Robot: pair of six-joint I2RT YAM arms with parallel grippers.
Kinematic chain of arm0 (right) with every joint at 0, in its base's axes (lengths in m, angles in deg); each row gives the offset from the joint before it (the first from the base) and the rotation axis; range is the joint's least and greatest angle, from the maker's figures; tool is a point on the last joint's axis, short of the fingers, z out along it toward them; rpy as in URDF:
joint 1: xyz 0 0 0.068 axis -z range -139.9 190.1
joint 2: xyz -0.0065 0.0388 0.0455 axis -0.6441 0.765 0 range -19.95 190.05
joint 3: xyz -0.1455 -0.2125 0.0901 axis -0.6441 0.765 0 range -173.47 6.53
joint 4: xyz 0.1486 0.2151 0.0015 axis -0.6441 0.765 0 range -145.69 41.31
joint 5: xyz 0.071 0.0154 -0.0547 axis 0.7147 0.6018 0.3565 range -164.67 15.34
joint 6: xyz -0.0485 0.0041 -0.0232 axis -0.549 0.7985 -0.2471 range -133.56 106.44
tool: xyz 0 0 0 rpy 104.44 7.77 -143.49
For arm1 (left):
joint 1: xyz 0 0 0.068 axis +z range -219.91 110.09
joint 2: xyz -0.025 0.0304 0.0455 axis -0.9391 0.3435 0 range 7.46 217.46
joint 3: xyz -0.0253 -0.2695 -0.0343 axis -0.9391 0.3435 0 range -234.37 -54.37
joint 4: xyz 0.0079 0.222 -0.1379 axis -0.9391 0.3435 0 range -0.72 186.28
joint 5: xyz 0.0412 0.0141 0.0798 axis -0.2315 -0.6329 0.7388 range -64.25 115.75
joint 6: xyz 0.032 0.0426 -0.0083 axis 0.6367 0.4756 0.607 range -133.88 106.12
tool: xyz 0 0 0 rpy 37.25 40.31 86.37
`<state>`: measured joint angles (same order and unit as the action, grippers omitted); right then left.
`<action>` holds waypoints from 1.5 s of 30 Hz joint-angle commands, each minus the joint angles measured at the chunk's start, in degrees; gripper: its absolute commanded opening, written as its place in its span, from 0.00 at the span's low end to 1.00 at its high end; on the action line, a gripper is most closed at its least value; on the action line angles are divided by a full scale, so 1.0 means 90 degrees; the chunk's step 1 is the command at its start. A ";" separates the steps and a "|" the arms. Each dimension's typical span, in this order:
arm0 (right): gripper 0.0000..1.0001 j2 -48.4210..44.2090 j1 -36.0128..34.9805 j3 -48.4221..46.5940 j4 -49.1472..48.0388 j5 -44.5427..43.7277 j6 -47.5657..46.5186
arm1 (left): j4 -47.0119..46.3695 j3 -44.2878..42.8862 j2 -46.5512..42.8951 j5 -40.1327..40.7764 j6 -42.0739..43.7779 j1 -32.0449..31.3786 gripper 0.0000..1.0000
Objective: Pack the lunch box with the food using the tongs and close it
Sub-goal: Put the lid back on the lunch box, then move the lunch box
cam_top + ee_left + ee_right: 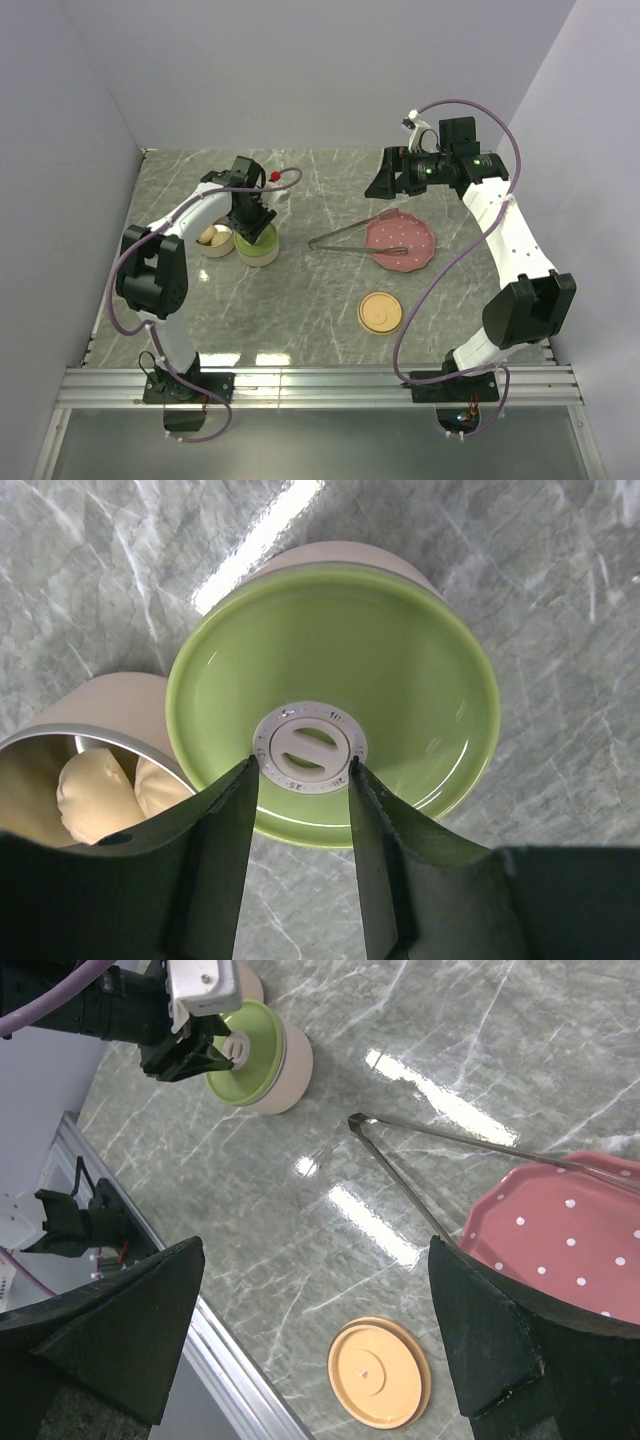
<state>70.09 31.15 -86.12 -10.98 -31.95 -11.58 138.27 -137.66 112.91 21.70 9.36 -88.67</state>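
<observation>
The lunch box stands in two round beige parts at the left. One part (258, 250) wears a green lid (400, 670) with a white knob (308, 746). My left gripper (303, 765) reaches down onto it, a fingertip against each side of the knob. The other part (213, 240) is uncovered and holds pale beige balls of food (95, 790). The silver tongs (345, 235) lie on the table, their arm ends resting on the pink dotted plate (415, 250). My right gripper (316, 1260) hangs open and holds nothing, high above the table behind the plate.
A flat tan round lid (380, 312) lies on the marble in front of the plate, also seen as the tan lid (380, 1372) between my right fingers. An aluminium rail (320, 385) runs along the near edge. Grey walls close the sides and back.
</observation>
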 commanded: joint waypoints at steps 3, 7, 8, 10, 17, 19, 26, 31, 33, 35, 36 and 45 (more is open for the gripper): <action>1.00 -0.0034 0.0047 -0.0214 -0.0007 0.0039 -0.0025 | 0.0113 0.0689 0.0627 -0.0438 0.0015 -0.0054 0.47; 1.00 -0.0034 0.0038 -0.0234 0.0013 0.0029 -0.0054 | 0.0171 0.0505 0.0472 -0.0545 0.0034 -0.0064 0.48; 1.00 -0.0034 0.0047 -0.0224 0.0013 0.0038 -0.0044 | 0.0191 0.0456 0.0452 -0.0546 0.0034 -0.0073 0.48; 1.00 -0.0034 0.0047 -0.0214 0.0003 0.0058 -0.0034 | 0.0298 0.0251 0.0422 -0.0546 0.0044 -0.0064 0.48; 1.00 -0.0092 0.0037 -0.0185 -0.0007 0.0087 -0.0054 | 0.1127 -0.0686 0.0091 -0.0722 0.0795 -0.0034 0.56; 1.00 -0.0083 0.0047 -0.0214 0.0023 0.0116 -0.0064 | 0.1411 -0.1126 -0.0046 -0.0877 0.1330 0.0024 0.60; 1.00 -0.0063 0.0047 -0.0195 -0.0016 0.0166 -0.0054 | 0.1715 -0.1069 -0.0554 -0.1024 0.3070 0.0248 0.64; 1.00 -0.0053 0.0047 -0.0234 0.0032 0.0146 -0.0073 | 0.1831 -0.0765 -0.0652 -0.1637 0.4921 0.0755 0.64; 1.00 -0.0063 0.0047 -0.0263 0.0071 0.0127 -0.0093 | 0.1997 -0.0979 -0.0565 -0.1882 0.5355 0.0922 0.64; 1.00 -0.0073 0.0047 -0.0263 0.0081 0.0107 -0.0102 | 0.2299 -0.1165 -0.0301 -0.2116 0.5834 0.1059 0.64; 1.00 -0.0063 0.0047 -0.0254 0.0081 0.0097 -0.0112 | 0.2320 -0.1253 -0.0223 -0.2118 0.5903 0.1079 0.72; 1.00 -0.0122 0.0047 -0.0146 0.0110 -0.0010 -0.0161 | 0.1686 -0.1019 0.0314 -0.1923 0.6021 0.1118 0.73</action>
<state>70.11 31.15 -86.14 -10.24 -31.75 -12.04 154.90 -146.64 114.14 6.47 60.53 -78.57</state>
